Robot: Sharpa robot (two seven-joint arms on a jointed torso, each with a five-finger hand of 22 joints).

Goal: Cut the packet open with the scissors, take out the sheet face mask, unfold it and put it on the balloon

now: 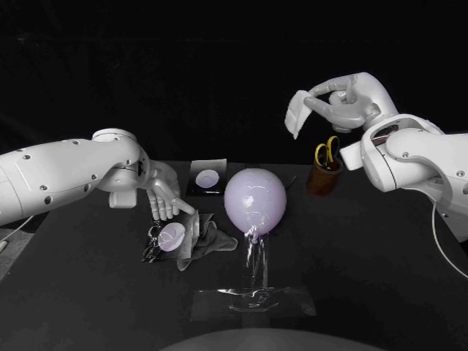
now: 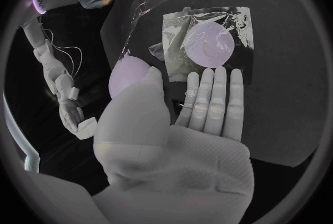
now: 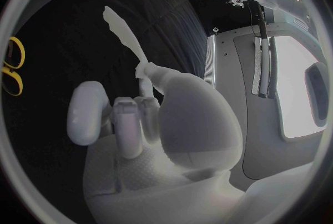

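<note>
Fingers [image 2: 211, 99] of the left hand [image 1: 162, 196] lie straight and slightly apart, holding nothing, just above the crinkled, shiny foil packet [image 1: 174, 238] on the black tabletop [image 1: 86, 292]. The left wrist view shows the packet's creases and pale round print face-on. High up, the right hand [image 1: 339, 106] pinches the white, limp, folded sheet face mask [image 1: 297, 115], which its wrist view shows edge-on as a thin strip. A glossy, egg-shaped balloon [image 1: 255, 196] lies on the tabletop beside the packet. Yellow-handled scissors [image 1: 326, 152] sit in a brown cup [image 1: 322, 178].

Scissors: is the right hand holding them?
No, the scissors stand in the brown cup while the right hand holds a pale sheet.
</note>
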